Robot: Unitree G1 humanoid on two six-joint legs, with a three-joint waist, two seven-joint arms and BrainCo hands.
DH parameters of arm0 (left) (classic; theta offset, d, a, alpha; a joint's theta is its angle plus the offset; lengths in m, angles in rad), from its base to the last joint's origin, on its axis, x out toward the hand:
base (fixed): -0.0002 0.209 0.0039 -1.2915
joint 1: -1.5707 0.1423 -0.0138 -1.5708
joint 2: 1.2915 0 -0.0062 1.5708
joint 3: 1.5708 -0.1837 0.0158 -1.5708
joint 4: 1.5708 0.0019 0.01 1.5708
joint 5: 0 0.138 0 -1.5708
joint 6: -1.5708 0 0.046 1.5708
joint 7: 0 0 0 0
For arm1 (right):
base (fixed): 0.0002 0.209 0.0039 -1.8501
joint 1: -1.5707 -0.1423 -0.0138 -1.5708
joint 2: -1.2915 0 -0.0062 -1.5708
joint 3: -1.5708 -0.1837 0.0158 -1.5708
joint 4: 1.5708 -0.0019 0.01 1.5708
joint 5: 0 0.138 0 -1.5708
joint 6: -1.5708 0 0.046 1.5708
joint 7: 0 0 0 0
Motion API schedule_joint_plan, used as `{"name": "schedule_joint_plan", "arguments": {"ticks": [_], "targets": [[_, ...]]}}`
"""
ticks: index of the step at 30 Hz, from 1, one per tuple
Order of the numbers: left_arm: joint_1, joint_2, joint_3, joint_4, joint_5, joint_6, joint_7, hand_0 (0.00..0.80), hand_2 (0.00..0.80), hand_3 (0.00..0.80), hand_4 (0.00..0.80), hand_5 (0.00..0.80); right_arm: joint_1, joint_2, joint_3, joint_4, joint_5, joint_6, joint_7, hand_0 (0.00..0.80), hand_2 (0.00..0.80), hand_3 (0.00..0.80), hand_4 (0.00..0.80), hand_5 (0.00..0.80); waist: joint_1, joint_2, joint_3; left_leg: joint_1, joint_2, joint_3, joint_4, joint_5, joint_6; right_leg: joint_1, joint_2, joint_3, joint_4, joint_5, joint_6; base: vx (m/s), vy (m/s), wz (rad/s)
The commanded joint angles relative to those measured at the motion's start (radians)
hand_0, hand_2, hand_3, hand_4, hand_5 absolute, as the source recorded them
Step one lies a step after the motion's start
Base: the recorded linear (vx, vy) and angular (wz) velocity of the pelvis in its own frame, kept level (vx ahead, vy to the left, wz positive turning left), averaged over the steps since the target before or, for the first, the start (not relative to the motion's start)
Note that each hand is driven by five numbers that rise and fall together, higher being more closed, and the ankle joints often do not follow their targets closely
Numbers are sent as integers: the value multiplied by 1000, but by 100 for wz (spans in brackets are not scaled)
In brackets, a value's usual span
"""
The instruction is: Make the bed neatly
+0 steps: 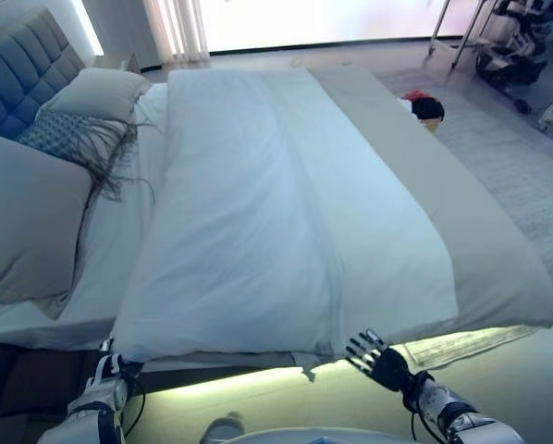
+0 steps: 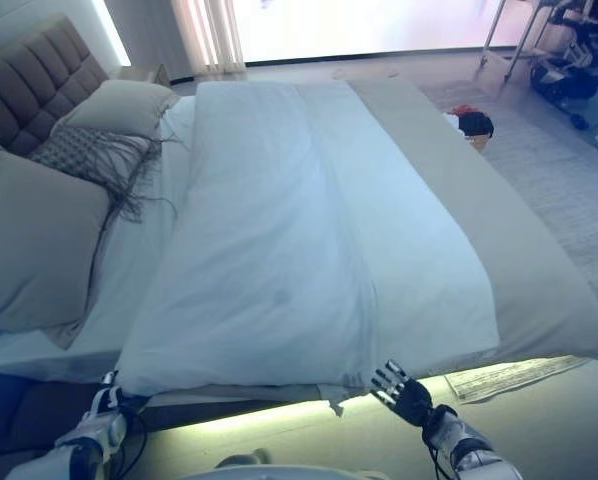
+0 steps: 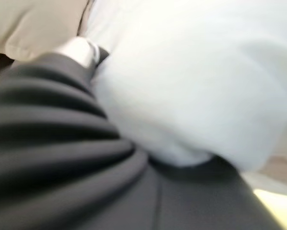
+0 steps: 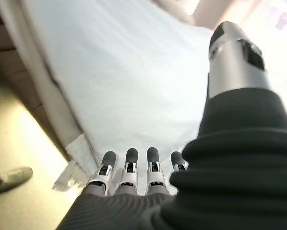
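Observation:
The bed has a white duvet (image 1: pixel 258 203) spread flat over it, and its near edge hangs over the bed's side in front of me. A beige cover (image 1: pixel 461 213) lies across the foot end on the right. A large grey pillow (image 1: pixel 27 217), a fringed cushion (image 1: pixel 68 139) and a second pillow (image 1: pixel 96 92) lie by the tufted headboard (image 1: pixel 22 74). My right hand (image 1: pixel 378 359) is open with straight fingers (image 4: pixel 129 165), just below the duvet's near edge and holding nothing. My left hand (image 1: pixel 105 370) is at the duvet's near left corner, against the duvet (image 3: pixel 191 72).
A basket (image 1: pixel 426 108) with dark and red things stands on the floor past the bed's foot end. A pale rug (image 1: pixel 526 185) lies past the foot end. A metal rack (image 1: pixel 461 37) and a dark wheeled device (image 1: pixel 508 60) stand at the back right.

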State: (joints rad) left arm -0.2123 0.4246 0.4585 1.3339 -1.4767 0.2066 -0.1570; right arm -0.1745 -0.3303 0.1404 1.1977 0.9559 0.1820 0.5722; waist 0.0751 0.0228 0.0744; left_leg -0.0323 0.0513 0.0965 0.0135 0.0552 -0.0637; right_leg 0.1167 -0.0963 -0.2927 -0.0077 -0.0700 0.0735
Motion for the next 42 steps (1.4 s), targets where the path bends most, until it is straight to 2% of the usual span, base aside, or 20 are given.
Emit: {"name": "schedule_joint_plan", "arguments": {"ticks": [1, 2, 5, 7, 8, 11, 14, 16, 17, 20, 21, 24, 25, 27, 28, 29, 32, 34, 37, 42], "targets": [[150, 113, 91, -57, -92, -176, 51, 800, 800, 800, 800, 800, -34, -10, -38, -3, 14, -8, -21, 0, 0, 0, 0, 0, 110, 11, 35, -131, -107, -22, -82, 124, -36, 110, 75, 33, 5, -45, -9, -253, 10, 29], [147, 90, 91, -67, -102, -192, 73, 800, 800, 800, 800, 800, -42, -10, -39, 0, 7, -3, -37, 0, 0, 0, 0, 0, 115, 7, 42, -145, -100, -37, -76, 125, -42, 106, 72, 34, -5, -39, -12, -287, 21, 20], [123, 31, 84, -76, -85, -220, 67, 800, 800, 800, 800, 800, -44, -22, -76, 17, 5, 2, -51, 0, 0, 0, 0, 0, 94, -16, 53, -143, -45, 30, 36, 62, -50, 85, 34, -25, -11, -22, -15, -298, 67, 9], [107, 8, 64, -70, -80, -232, 42, 800, 800, 800, 800, 800, -31, -35, -105, 28, 11, -2, -36, 0, 0, 0, 0, 0, 69, -30, 53, -116, -2, 50, 96, 19, -51, 68, 6, -50, 1, -12, -16, -269, 148, 24], [98, 0, 53, -64, -72, -236, 29, 800, 800, 800, 800, 800, -25, -41, -118, 32, 13, -5, -30, 0, 0, 0, 0, 0, 52, -34, 51, -94, 34, 60, 119, 14, -54, 56, -8, -58, 14, -11, -18, -251, 217, 33], [64, -31, 5, -57, -60, -239, -6, 800, 800, 800, 800, 800, -12, -58, -143, 40, 28, -18, -28, 0, 0, 0, 0, 0, 1, -21, 42, -30, 154, 87, 151, 52, -90, 17, -45, -82, 76, -29, -26, -239, 289, 22], [38, -72, -37, -52, -68, -244, -11, 800, 800, 800, 800, 800, -22, -76, -170, 39, 33, -20, -44, 0, 0, 0, 0, 0, -40, 9, 42, 24, 226, 89, 181, 70, -116, -32, -95, -83, 161, -45, -21, -269, 408, 4], [26, -88, -51, -36, -89, -229, -12, 800, 800, 800, 800, 800, -26, -79, -178, 38, 31, -27, -54, 0, 0, 0, 0, 0, -58, 28, 44, 60, 207, 89, 149, 25, -114, -57, -131, -72, 191, -39, 4, -241, 494, 12], [20, -95, -58, -19, -106, -218, -10, 800, 800, 800, 800, 800, -32, -75, -180, 35, 34, -29, -65, 0, 0, 0, 0, 0, -67, 35, 48, 84, 177, 96, 116, -27, -102, -70, -161, -64, 201, -21, 34, -211, 491, 17], [31, -107, -74, 1, -126, -179, -13, 800, 800, 800, 800, 800, -29, -67, -187, 28, 14, -22, -71, 0, 0, 0, 0, 0, -76, 37, 68, 108, 110, 96, 100, -92, -76, -82, -222, -23, 155, 72, 97, -176, 356, 48], [33, -113, -84, 2, -129, -168, -9, 800, 800, 800, 800, 800, -31, -61, -186, 30, 5, -25, -68, 0, 0, 0, 0, 0, -75, 37, 73, 111, 89, 107, 87, -97, -69, -96, -244, -32, 126, 123, 109, -161, 274, 48], [40, -126, -100, -12, -120, -164, 10, 800, 800, 800, 800, 800, -37, -34, -185, 22, 10, -29, -78, 0, 0, 0, 0, 0, -64, 29, 91, 127, 52, 130, 59, -119, -42, -122, -271, -49, 98, 186, 134, -188, 219, 4], [41, -133, -101, -28, -122, -169, 20, 800, 800, 800, 800, 800, -40, -24, -183, 15, 13, -30, -81, 0, 0, 0, 0, 0, -63, 27, 99, 120, 47, 133, 64, -123, -30, -147, -264, -40, 148, 171, 130, -241, 210, 0], [32, -156, -114, -53, -110, -194, 22, 800, 800, 800, 800, 800, -35, -3, -168, 0, 22, -21, -84, 0, 0, 0, 0, 0, -60, 22, 112, 83, 45, 121, 89, -119, 4, -176, -205, -7, 304, 75, 104, -231, 145, 7], [24, -160, -123, -58, -109, -203, 24, 800, 800, 800, 800, 800, -34, 3, -161, -1, 34, -26, -84, 0, 0, 0, 0, 0, -57, 16, 116, 67, 45, 116, 99, -120, 8, -181, -190, 1, 328, 51, 98, -266, -40, 14], [-2, -159, -140, -68, -107, -220, 31, 800, 800, 800, 800, 800, -36, 16, -148, 0, 59, -37, -80, 0, 0, 0, 0, 0, -47, -2, 125, 19, 44, 103, 139, -125, 10, -180, -165, 9, 324, 6, 81, -299, -152, 31], [-82, -147, -194, -68, -117, -244, 35, 800, 800, 800, 800, 800, -86, 31, -111, 12, 124, -79, -80, 0, 0, 0, 0, 0, -22, -36, 169, -107, 43, 61, 219, -121, -6, -180, -142, 13, 261, -6, 59, -381, -153, 53], [-158, -129, -219, -60, -141, -259, 54, 800, 800, 800, 800, 800, -170, 28, -92, 20, 145, -94, -100, 0, 0, 0, 0, 0, -18, -40, 219, -189, 57, 35, 278, -116, -19, -253, -135, 16, 301, -15, 46, -437, -40, 39], [-205, -104, -239, -54, -185, -258, 61, 800, 800, 800, 800, 800, -244, -8, -71, 7, 149, -74, -125, 0, 0, 0, 0, 0, -23, -38, 269, -278, 69, 10, 366, -125, -26, -346, -139, 31, 394, -37, 30, -267, 52, 5], [-218, -97, -258, -86, -238, -263, 84, 800, 800, 800, 800, 800, -287, -57, -62, -30, 166, -62, -141, 0, 0, 0, 0, 0, -22, -49, 322, -406, 82, 0, 499, -165, -18, -497, -167, 45, 588, -96, 7, -174, 64, 12]]}}
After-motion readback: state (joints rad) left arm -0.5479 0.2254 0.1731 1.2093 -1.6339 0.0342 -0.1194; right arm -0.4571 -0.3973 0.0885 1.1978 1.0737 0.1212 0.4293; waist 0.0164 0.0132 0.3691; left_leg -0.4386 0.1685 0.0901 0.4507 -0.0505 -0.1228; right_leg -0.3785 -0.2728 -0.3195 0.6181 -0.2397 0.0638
